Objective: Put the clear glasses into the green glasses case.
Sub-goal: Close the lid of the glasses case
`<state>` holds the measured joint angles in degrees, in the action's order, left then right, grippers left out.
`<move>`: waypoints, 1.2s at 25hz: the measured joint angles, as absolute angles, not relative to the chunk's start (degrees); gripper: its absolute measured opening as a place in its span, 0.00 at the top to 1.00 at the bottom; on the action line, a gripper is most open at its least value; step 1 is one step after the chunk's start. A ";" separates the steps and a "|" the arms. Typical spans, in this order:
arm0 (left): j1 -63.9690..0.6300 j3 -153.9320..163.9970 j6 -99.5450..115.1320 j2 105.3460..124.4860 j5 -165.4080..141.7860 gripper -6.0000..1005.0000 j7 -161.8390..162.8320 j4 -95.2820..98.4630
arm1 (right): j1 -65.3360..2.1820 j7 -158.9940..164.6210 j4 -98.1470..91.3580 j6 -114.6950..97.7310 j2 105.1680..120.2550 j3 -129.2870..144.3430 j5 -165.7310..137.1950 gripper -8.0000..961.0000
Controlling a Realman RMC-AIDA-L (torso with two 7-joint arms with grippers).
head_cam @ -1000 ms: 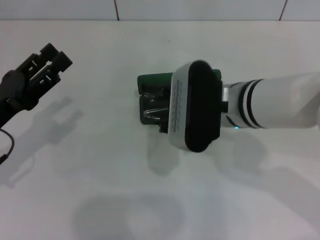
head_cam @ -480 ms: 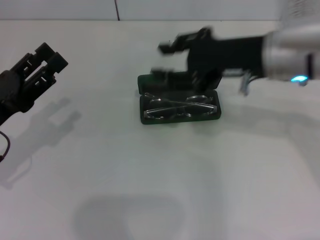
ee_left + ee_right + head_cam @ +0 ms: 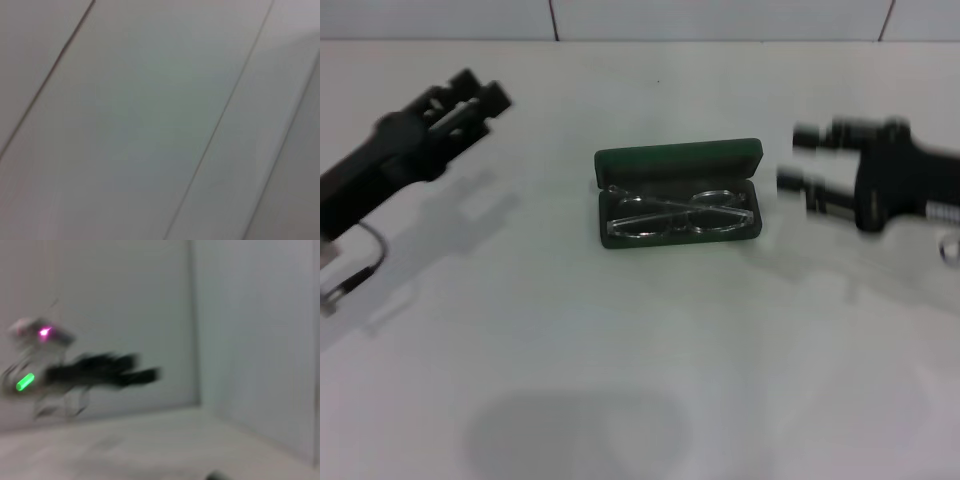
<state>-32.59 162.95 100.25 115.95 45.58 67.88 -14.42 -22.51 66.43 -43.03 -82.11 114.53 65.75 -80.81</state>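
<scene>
In the head view we see the white table [image 3: 650,380] filling nearly everything, with a tiled wall [image 3: 720,18] as a strip along its far edge. On the left, the left gripper [image 3: 470,95] hangs above the table well apart from the case; its dark fingers have nothing between them, but we cannot tell how far open they are. On the right, the right gripper [image 3: 802,160] is near the case's right end without touching it, its two fingers spread apart and empty. Between them the green glasses case [image 3: 678,160] lies open on the table, lid raised at the far side, and the clear glasses [image 3: 675,213] rest folded inside its lower tray. Neither wrist view shows the case or glasses. The left wrist view gives only pale panels with thin dark seams. The right wrist view shows a wall corner and, farther off, the left arm's dark gripper [image 3: 125,372] with pink and green lights behind it.
</scene>
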 joint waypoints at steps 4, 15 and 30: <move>-42.42 162.95 88.39 116.43 36.97 0.30 73.29 -14.16 | -21.00 61.53 -41.52 -85.55 114.38 65.11 -89.36 0.49; -56.61 162.90 61.57 119.76 27.91 0.30 72.75 -6.18 | -19.59 57.11 -36.96 -86.10 114.77 65.13 -98.09 0.49; -55.52 162.16 49.52 119.96 33.01 0.30 65.03 1.16 | -20.14 57.36 -36.13 -86.67 115.14 65.06 -98.78 0.49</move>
<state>-55.52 162.16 49.52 119.96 33.01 65.03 1.16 -20.14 57.36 -36.13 -86.67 115.14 65.06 -98.78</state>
